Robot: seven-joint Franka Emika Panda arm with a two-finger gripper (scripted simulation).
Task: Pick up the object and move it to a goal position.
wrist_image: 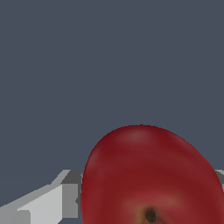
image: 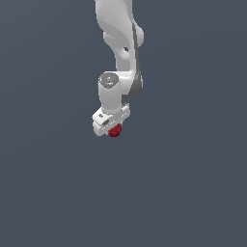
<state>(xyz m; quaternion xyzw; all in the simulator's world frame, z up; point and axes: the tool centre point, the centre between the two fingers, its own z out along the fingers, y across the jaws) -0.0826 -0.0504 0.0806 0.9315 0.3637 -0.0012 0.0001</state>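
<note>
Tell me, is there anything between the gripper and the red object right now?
Nothing lies between them. In the exterior view the red object sits right under the gripper, and in the wrist view it fills the space beside a grey finger.

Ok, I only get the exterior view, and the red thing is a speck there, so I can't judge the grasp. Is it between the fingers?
Observer: Yes; the wrist view shows the red fruit with a grey finger on either side.
Operator: Gripped?
Observer: Cannot tell; the finger's edge meets its outline, no more.
Operator: Its surface?
Observer: Smooth, with a dark dimple.
</note>
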